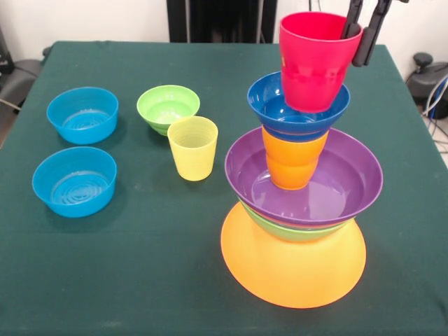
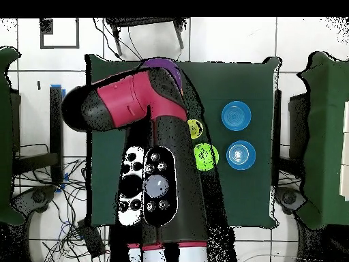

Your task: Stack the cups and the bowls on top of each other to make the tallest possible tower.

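Note:
The tower stands at the right in the front view: an upturned huge orange bowl (image 1: 294,269) as base, then the large green bowl (image 1: 290,231), the large purple bowl (image 1: 308,182), the orange cup (image 1: 292,162) and the small dark blue bowl (image 1: 276,105). My gripper (image 1: 361,31) comes down from the top and pinches the right rim of the red cup (image 1: 311,59), one finger inside and one outside. The cup tilts slightly, its bottom at the blue bowl. In the overhead view the arm hides the tower except a purple edge (image 2: 163,65).
The yellow cup (image 1: 192,147) (image 2: 195,127) stands upright left of the tower, with the small green bowl (image 1: 168,107) (image 2: 206,155) behind it. Two light blue bowls (image 1: 82,114) (image 1: 74,180) sit at the far left. The table (image 1: 392,280) is dark green.

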Controlling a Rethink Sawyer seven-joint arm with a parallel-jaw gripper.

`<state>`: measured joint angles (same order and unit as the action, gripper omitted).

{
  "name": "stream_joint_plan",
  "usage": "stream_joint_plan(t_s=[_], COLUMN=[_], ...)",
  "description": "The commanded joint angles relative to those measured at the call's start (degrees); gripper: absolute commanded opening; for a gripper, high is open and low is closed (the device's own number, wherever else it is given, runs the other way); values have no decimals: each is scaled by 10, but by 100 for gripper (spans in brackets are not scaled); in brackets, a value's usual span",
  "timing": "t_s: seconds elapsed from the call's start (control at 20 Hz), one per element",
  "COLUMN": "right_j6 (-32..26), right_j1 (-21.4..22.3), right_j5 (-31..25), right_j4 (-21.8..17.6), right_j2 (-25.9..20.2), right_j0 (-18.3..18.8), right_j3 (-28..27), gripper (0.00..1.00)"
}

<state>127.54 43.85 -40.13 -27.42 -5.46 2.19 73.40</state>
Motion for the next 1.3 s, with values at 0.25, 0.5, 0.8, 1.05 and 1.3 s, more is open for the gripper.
stream_joint_plan(t_s=[0.25, 0.5, 0.8, 1.05, 1.3], right_j6=[-139, -135, -128, -124, -113], right_j1=[-9, -4, -3, -4, -7], right_j5=[20, 31, 34, 35, 56], right_j4=[-46, -53, -57, -55, -68], right_j2=[-59, -61, -69, -80, -80], right_j0=[16, 20, 25, 32, 32], right_j3=[75, 88, 92, 95, 96], gripper=[0, 0, 0, 0, 0])
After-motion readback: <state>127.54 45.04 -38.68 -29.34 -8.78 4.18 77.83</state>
